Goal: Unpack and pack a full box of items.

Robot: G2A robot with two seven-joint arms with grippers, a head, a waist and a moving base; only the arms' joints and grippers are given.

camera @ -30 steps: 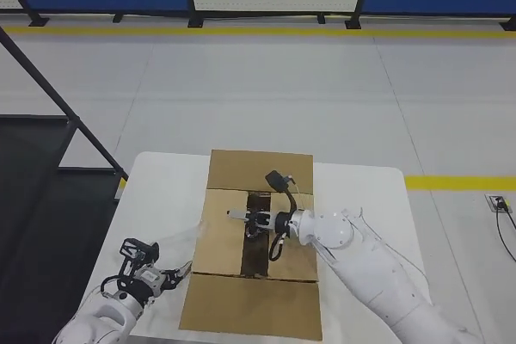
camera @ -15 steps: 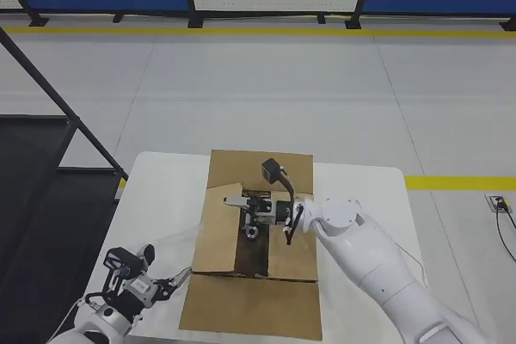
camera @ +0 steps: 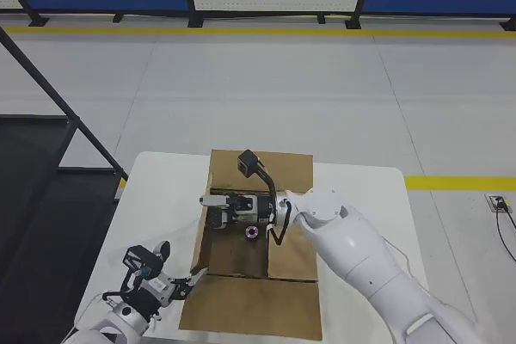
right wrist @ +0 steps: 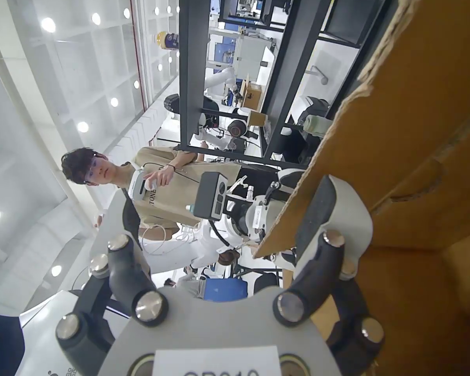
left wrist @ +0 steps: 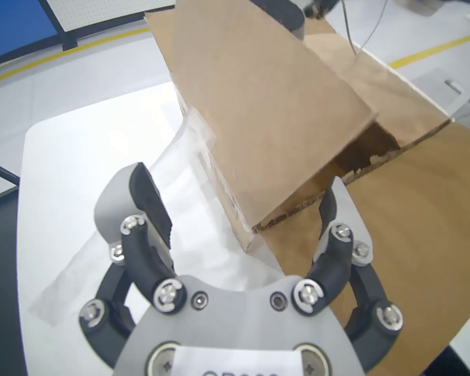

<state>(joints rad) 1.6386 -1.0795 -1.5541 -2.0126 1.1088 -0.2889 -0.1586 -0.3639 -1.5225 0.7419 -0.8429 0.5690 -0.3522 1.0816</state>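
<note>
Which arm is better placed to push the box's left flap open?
Right. The right gripper, open, sits in the box opening at the raised flap; the left gripper, open, hovers outside by the near corner.

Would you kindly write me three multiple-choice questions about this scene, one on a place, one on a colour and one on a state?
1. Where does the box stand?
A. on the floor
B. on the white table
C. on a black shelf

2. What colour is the box?
A. brown
B. blue
C. white

3. How is the left gripper?
A. shut on a flap
B. shut on nothing
C. open

Answers:
1 B, the box rests on the table top.
2 A, its cardboard is brown all over.
3 C, its fingers stand wide apart and hold nothing.
</note>
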